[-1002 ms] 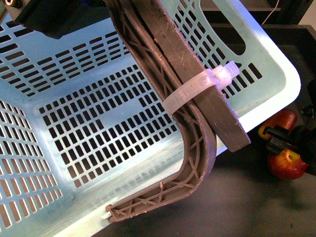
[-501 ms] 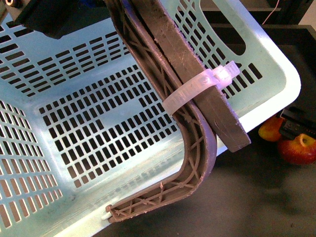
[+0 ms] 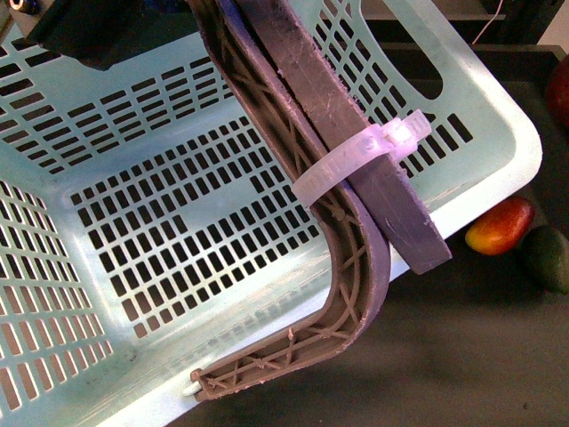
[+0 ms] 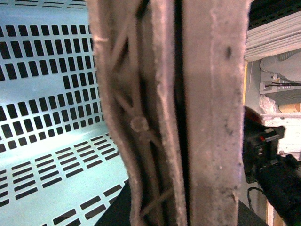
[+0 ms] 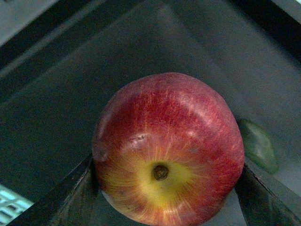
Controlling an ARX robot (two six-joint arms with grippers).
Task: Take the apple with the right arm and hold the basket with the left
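Right gripper fingers (image 5: pixel 70 198) are seen as two ribbed, textured fingers, black with curved edges. Left arm housing (image 3: pixel 80 36) is seen as a blocky matte-black casing. Right arm body (image 4: pixel 275 179) is rendered black, boxy and blurred, and a small red marking (image 4: pixel 269 136) is noted on it.

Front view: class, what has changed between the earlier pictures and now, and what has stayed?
The right pincer, shut on the apple, lifted it off the table; the green fruit is now uncovered. The basket, its handle and the red-yellow fruit stayed put.
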